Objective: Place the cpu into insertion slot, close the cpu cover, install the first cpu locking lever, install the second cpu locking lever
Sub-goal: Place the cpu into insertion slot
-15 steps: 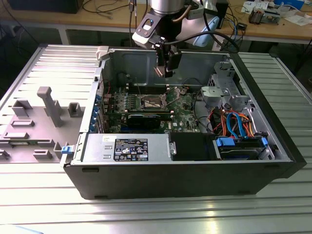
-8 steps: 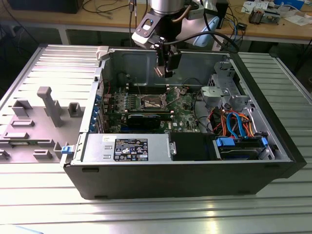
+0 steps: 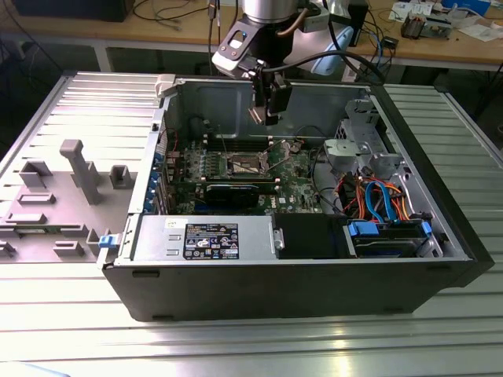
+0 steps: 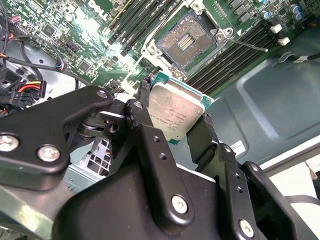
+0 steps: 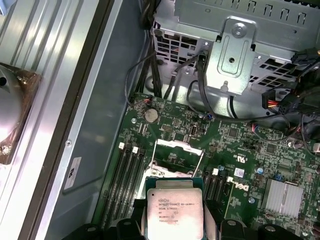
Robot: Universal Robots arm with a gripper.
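cpu (image 4: 176, 112) between jaws; socket (image 4: 186, 42) open

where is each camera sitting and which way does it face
Exterior view: off the arm, above the open computer case, looking down into it; the end effector hangs over the motherboard.
Second wrist view: on the wrist, behind the black fingers, facing the empty socket.
First wrist view: on the wrist, looking down on the motherboard, fingers flanking the cpu.
Both wrist views share that cpu.

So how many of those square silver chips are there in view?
1. The cpu is gripped by the pincer, in the air over the motherboard, near the empty socket. Others could be hidden elsewhere inside the case.
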